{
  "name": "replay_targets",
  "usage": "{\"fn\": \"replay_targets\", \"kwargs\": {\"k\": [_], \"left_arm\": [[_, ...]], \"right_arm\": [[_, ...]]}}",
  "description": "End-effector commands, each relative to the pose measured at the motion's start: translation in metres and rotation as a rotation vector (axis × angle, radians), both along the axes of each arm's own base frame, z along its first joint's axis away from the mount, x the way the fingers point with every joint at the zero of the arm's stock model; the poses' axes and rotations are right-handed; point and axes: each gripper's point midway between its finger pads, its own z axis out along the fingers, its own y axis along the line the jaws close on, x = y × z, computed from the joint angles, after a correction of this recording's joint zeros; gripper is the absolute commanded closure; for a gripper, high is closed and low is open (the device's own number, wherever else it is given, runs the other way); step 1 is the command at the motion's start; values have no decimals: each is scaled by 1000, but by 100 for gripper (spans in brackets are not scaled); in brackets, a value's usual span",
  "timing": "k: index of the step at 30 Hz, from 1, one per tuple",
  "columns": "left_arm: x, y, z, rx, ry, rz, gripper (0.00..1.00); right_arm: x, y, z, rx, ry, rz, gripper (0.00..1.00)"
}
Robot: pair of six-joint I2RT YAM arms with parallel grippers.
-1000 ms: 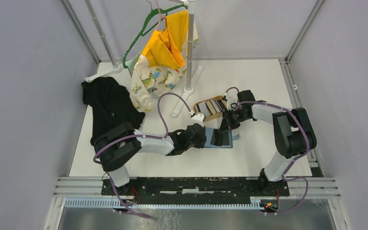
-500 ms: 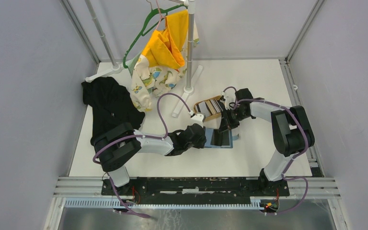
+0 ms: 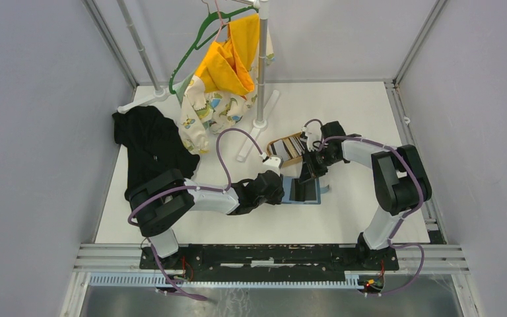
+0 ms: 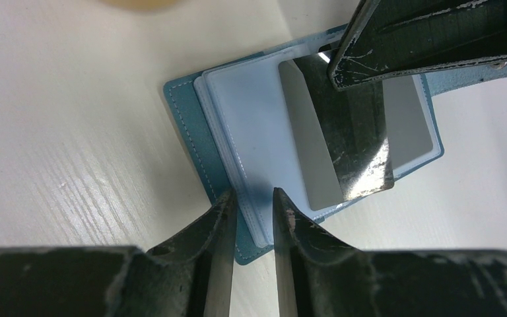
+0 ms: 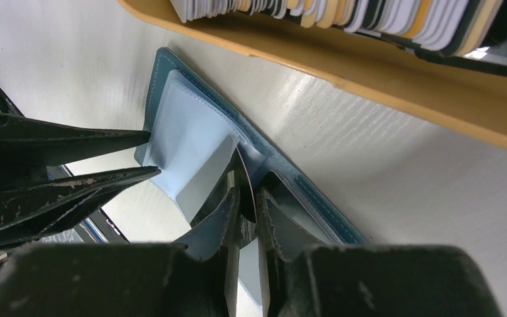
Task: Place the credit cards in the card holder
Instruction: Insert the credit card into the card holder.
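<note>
The teal card holder [image 3: 302, 191] lies open on the table, its light blue sleeves [image 4: 251, 119] facing up. My left gripper [image 4: 251, 200] is part open at the holder's left edge, not gripping the sleeves. My right gripper [image 5: 245, 195] is shut on a dark glossy card [image 4: 356, 142] and holds it tilted, lower end down against the holder's pocket [image 5: 201, 168]. More credit cards [image 5: 343, 13] stand in a row in the tan wooden tray [image 5: 370, 79], just beyond the holder in the top view [image 3: 289, 146].
A black garment [image 3: 150, 145] lies at the left. A clothes stand [image 3: 260, 66] with a yellow and patterned garment [image 3: 224, 72] and a green hanger stands at the back. My left gripper's fingers [image 5: 72, 178] show close beside the held card in the right wrist view.
My right gripper has moved slightly left with the card, still over the open holder. The left gripper has stayed at the holder's edge.
</note>
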Motion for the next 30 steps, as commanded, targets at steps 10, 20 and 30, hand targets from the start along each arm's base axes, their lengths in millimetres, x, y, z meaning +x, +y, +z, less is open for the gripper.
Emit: {"fn": "replay_targets", "kwargs": {"k": [10, 20, 30], "left_arm": [[-6, -6, 30, -81, -55, -65, 56], [-30, -43, 85, -228, -79, -160, 57], [-22, -96, 67, -197, -56, -149, 73]], "right_arm": [[-13, -9, -32, -76, 21, 35, 76], [-9, -10, -25, -60, -14, 48, 72], [-10, -7, -24, -36, -13, 65, 72]]}}
